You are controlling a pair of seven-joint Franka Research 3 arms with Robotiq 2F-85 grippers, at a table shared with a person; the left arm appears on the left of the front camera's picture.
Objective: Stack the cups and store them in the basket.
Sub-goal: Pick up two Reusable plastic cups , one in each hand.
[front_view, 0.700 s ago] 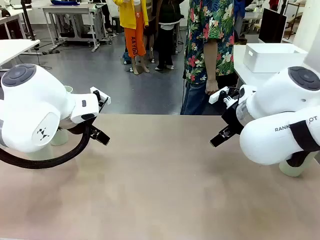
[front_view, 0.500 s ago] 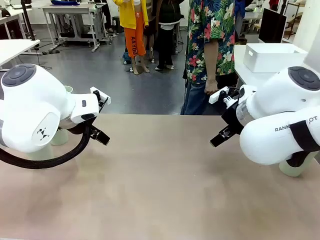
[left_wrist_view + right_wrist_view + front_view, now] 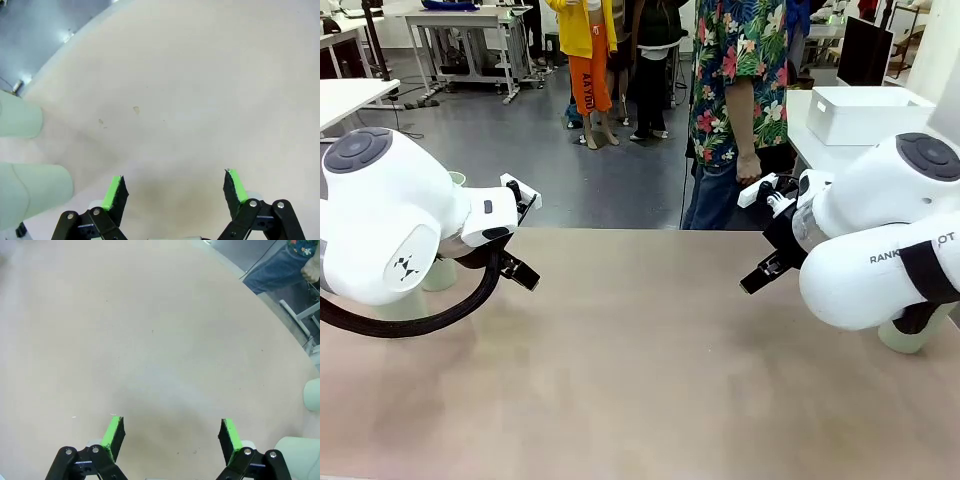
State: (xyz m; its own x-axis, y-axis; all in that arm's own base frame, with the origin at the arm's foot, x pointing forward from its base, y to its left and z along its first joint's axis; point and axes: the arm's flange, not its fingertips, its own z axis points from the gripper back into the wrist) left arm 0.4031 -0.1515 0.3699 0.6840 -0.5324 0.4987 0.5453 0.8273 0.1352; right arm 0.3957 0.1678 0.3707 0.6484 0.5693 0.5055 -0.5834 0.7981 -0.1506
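Pale green cups at left edge of left wrist view, more at lower right corner of right wrist view; white basket upper right of front view on side table; left gripper and right gripper both spread wide, empty, over tan table.

1. The left arm is glossy white and bulbous, with a dark grey round cap and a small black emblem.
2. A thick black cable hangs from it.
3. The right arm is white too, with dark lettering and a black strap.
4. The left gripper and right gripper have black linkages, silver screws and bright green pads.
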